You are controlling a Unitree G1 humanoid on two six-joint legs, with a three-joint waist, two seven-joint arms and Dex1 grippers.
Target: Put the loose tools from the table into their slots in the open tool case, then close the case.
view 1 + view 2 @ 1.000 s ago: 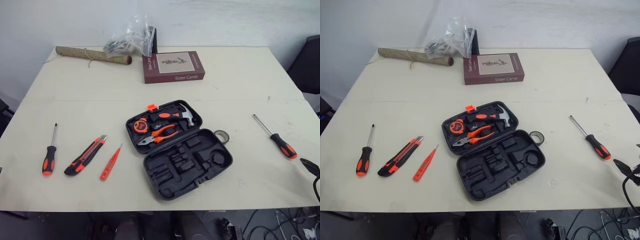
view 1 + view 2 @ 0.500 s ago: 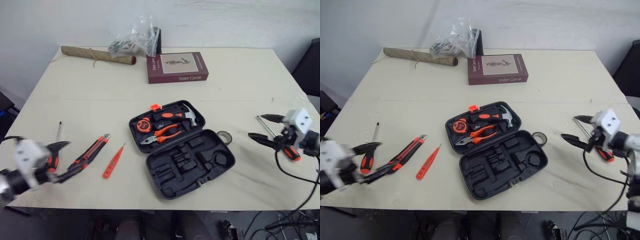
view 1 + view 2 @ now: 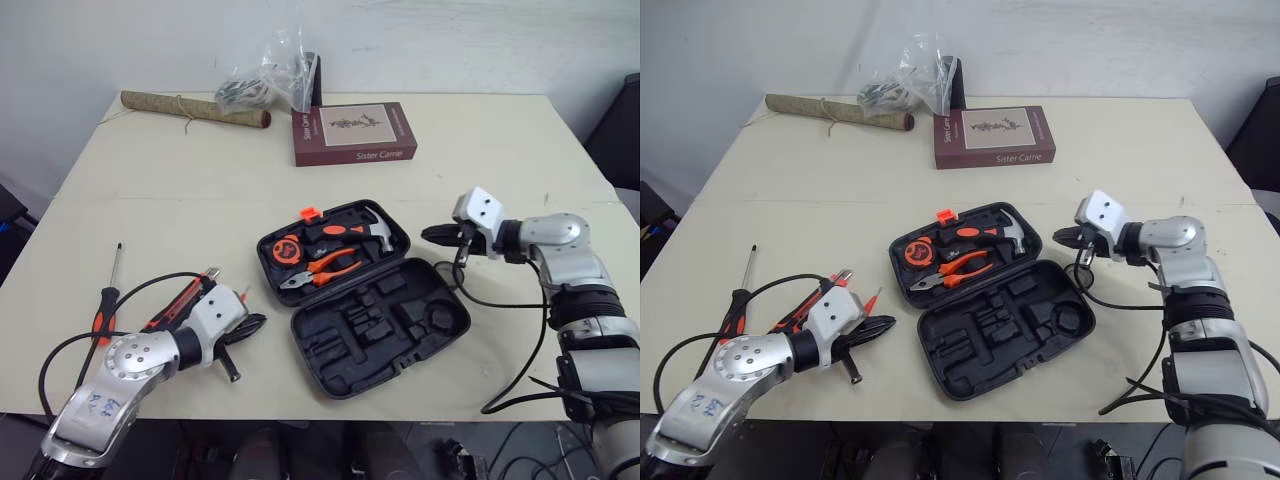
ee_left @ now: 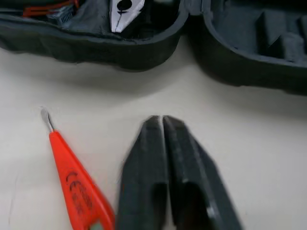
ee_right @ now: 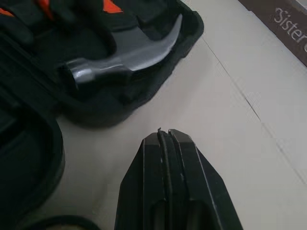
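Head camera first. The tool case [image 3: 400, 335] lies open and flat at the centre of the frame, its long axis running from lower left up to the right, so both halves face up for loading. The upper half carries the hammer [image 3: 372, 231], pliers [image 3: 322, 268] and tape measure [image 3: 283, 250]. The lower half's slots sit bare.

Loose at the left of the frame is a screwdriver [image 3: 101, 320], near vertical in the picture with its shaft toward the top. A utility knife [image 3: 190, 293] lies on a diagonal, nose aimed up-right at the case, partly under the left arm. The left tool [image 3: 252, 322] sits low by the case's lower-left corner. The right tool [image 3: 430, 235] noses in at the right end of the upper half.

Left wrist now. The fingers [image 4: 144, 163] are pressed together, nothing between them, over bare tabletop [image 4: 240, 124]. The tester pen [image 4: 76, 184] lies just beside them, not touching, its metal tip aimed at the case wall. That looks like a line-up on the case for a push to straighten it, and the fingers can stay shut.

Right wrist. The fingers [image 5: 187, 182] are pressed together too and empty, pointed at the slotted hammer with tabletop between. I'd call that staging, not a grab.
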